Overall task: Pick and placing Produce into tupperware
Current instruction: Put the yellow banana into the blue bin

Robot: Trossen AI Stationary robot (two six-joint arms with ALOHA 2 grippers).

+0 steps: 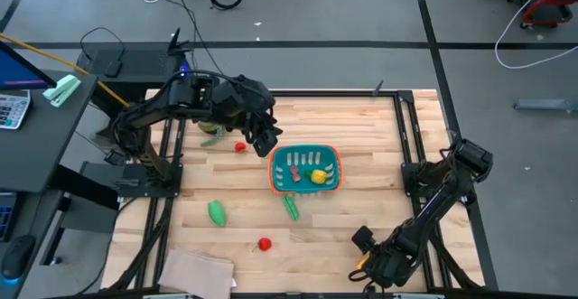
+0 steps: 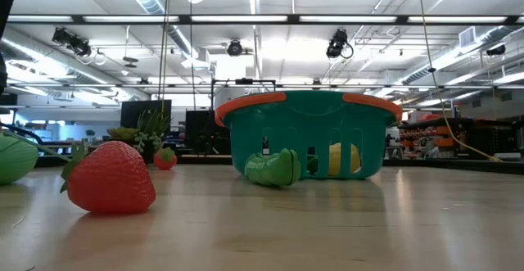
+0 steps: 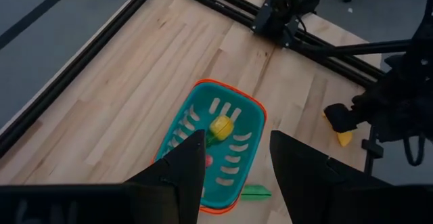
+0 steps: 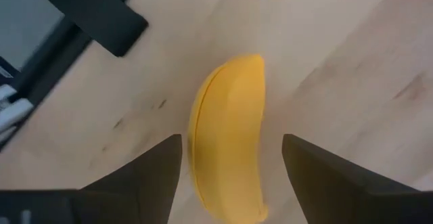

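One curved yellow plastic banana [image 4: 226, 139] is my concern right now: it lies flat on the pale wooden table [image 1: 361, 127] near the front right corner, directly between the spread fingers of the right gripper [image 4: 230, 176], which is released and grasping nothing. To do this pick well, I judge I should lower straight down so the fingers straddle the banana's middle across its narrow width, close gently because the smooth curved skin could squirt sideways, then lift clear before swinging toward the teal slotted plastic basket with the orange-red rim [image 1: 332, 151], which sits well apart at the table's centre.

The basket already holds a yellow chunk [image 1: 318, 176] and a small red piece [image 1: 293, 175]. A green pod [image 1: 291, 207] lies just beside its near wall; another green piece [image 1: 217, 212], a red strawberry-like piece [image 1: 265, 243] and a small red round piece [image 1: 240, 146] remain scattered on the wood.

The right arm is folded low over the front edge, wrist pitched downward at the banana. The left gripper [image 3: 233, 163] hovers above the basket's far left corner, fingers parted and empty, its arm reaching in from the back left. I would keep it high so the paths don't cross.
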